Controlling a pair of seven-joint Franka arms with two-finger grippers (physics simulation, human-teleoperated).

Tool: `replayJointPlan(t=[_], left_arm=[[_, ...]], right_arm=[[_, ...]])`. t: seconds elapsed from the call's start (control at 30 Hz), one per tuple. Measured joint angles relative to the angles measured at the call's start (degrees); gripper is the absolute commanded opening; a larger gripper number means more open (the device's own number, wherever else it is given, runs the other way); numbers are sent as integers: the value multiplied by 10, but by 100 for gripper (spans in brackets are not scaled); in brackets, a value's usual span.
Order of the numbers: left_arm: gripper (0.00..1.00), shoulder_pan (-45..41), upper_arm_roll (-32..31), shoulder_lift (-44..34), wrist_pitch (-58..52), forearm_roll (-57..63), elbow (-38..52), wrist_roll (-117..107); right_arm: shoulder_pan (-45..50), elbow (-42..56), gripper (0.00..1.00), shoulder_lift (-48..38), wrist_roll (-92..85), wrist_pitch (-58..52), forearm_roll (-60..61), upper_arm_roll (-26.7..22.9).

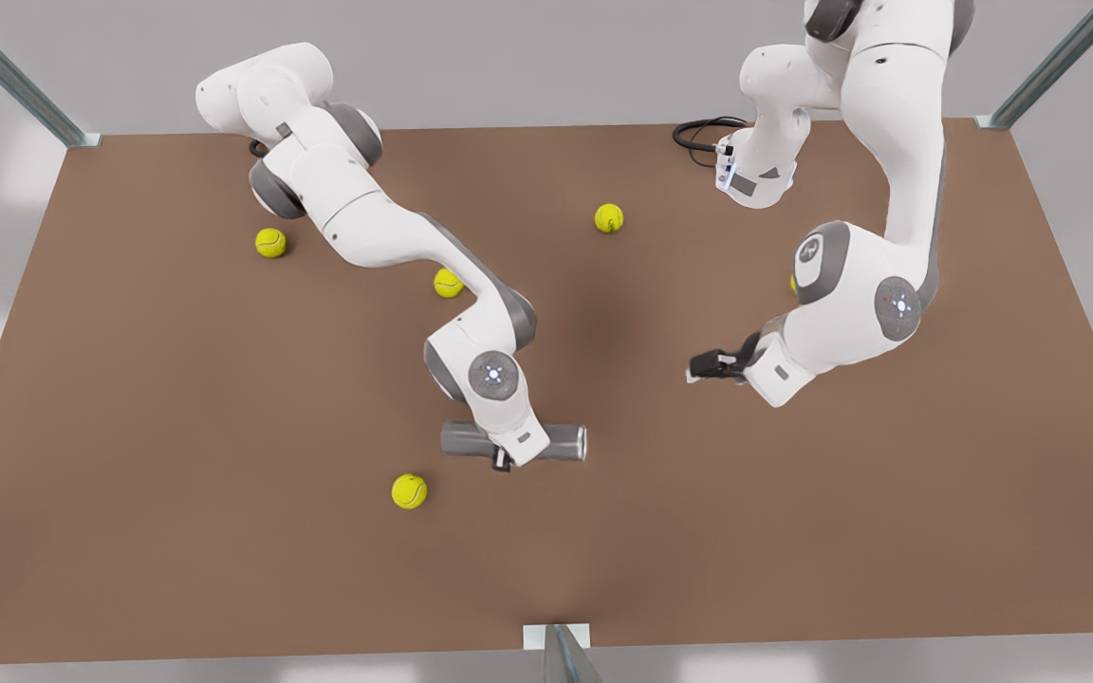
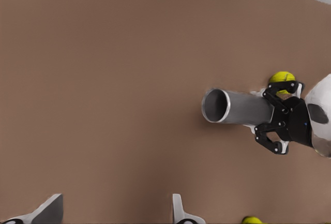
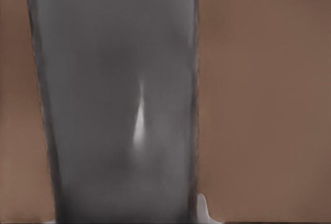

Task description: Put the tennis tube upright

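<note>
Nearest the front edge of the flat brown surface [image 1: 224, 588], a small yellow-green tennis ball [image 1: 409, 490] is sitting just in front of the plain grey metallic tennis tube [image 1: 464, 439]. The tube is lying on its side, its long axis running across the front view from left to right and its paler open rim [image 1: 582, 442] pointing to the front view's right. The right tool [image 1: 501, 461] is coming down over the tube near its middle, with its two fingers straddling the barrel crosswise and seemingly pressing on both flanks, so it is gripping the tube. The right wrist view is looking straight down on that grey wall [image 3: 119, 105]. Because the grip is sitting square to the long axis, standing the tube up is likely turning on a wrist rotation that swings one end down. The left tool [image 1: 698, 365] is waiting farther back, well apart towards the front view's right. Its fingers are spread wide and holding nothing, and it is facing the open mouth [image 2: 216, 106]. Beyond, four more tennis balls [image 1: 448, 283] are lying scattered.
</note>
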Motion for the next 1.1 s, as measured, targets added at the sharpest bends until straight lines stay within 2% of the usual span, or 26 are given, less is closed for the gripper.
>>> replayJointPlan(t=[0.2, 0.53, 0.83, 0.87, 0.9, 1.1], left_arm=[[100, -7, -5, 105, 51, -89, 64, 3], [100, -10, -9, 104, 59, -123, 64, 1], [100, -10, -9, 105, 59, -126, 64, 1], [100, -10, -9, 103, 59, -126, 64, 0], [100, -10, -9, 102, 59, -126, 64, 0], [100, -10, -9, 103, 59, -126, 64, 0]], right_arm=[[8, 1, 63, 13, -16, -11, -2, -3], [57, 20, 63, 39, -49, -7, -43, -12], [59, 20, 64, 62, 12, 16, -41, -10], [59, 20, 68, 63, 12, 22, -41, -10], [59, 19, 100, 63, 14, 22, -42, -10], [69, 18, 100, 62, 11, 19, -44, -12]])
